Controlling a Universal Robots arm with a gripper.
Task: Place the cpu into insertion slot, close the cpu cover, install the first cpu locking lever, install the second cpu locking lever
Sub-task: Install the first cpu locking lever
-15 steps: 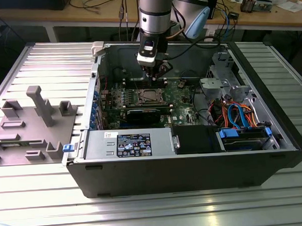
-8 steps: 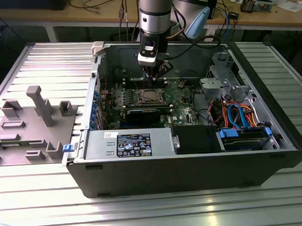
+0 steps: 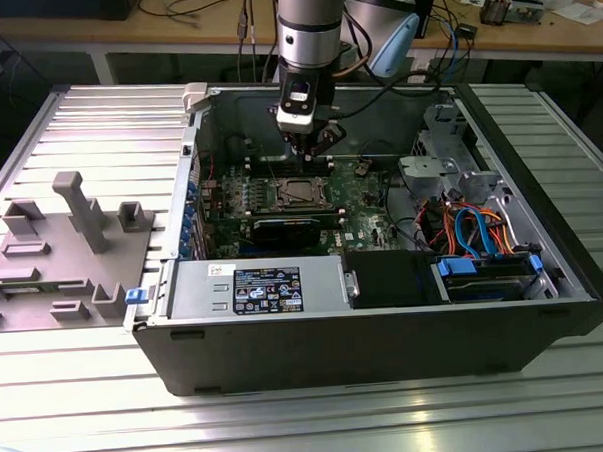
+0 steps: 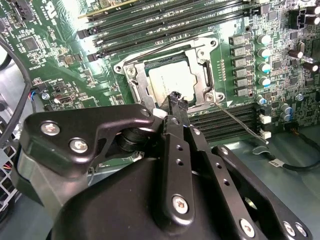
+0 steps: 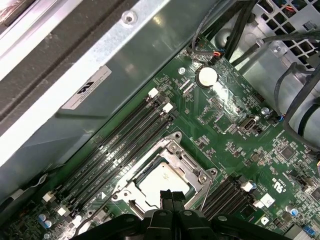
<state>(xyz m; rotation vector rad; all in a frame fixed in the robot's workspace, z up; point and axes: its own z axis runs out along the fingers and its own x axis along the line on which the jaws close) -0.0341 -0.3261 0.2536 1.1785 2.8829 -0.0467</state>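
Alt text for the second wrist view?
Shut gripper tip is at the edge of the cover, with the cpu seated inside its frame on the green motherboard. A thin lever juts out over memory slots.

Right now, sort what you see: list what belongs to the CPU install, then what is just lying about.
Job: cpu, cpu cover around it, wire locking lever, gripper.
Lying about: memory slots, coin battery, blue cables, grey fixture beside the case.
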